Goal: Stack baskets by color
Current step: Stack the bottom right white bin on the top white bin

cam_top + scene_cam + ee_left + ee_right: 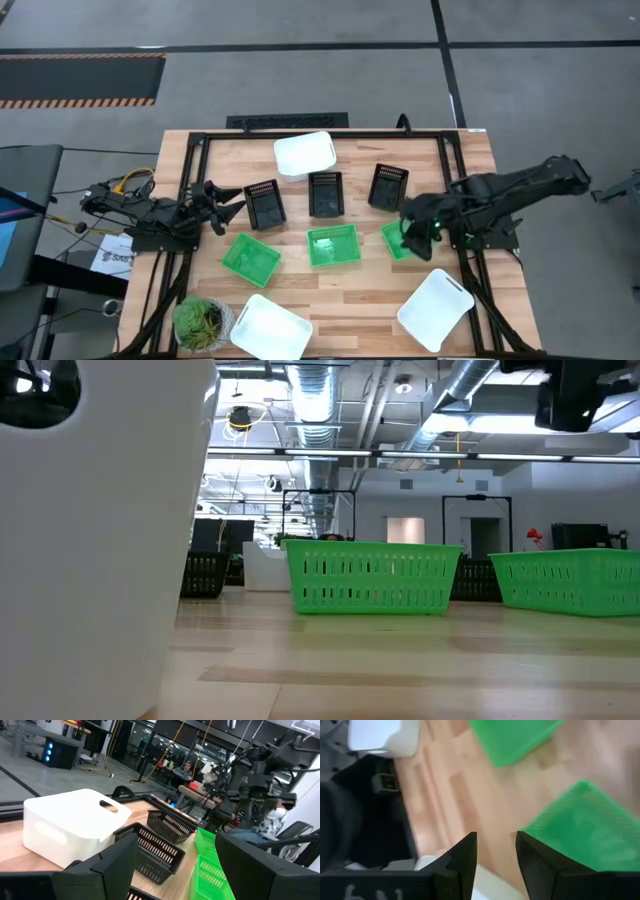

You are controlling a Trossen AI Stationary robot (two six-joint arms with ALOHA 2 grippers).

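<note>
Overhead, we count nine baskets on the table. Three black ones stand in a row across the middle: the left black basket, the middle black basket and the right black basket, each with its long axis running near to far, the outer two tilted a little. Just nearer sits a row of green ones: the left green basket turned at a slant, the middle green basket with its long axis left to right, and the right green basket, partly hidden under the right arm. A white basket lies at the far edge, long axis left to right. Two more lie at the near edge, both skewed: the near-left white basket and the near-right white basket. A potted plant sits at the near left corner.

We see the right gripper hanging over the right green basket. Its wrist view shows the fingers parted by a narrow gap with bare wood between them, holding nothing, and green mesh just beside one finger.

We find the left gripper at the table's left side, near the left black basket and apart from it. Its fingers stand spread and empty.
</note>
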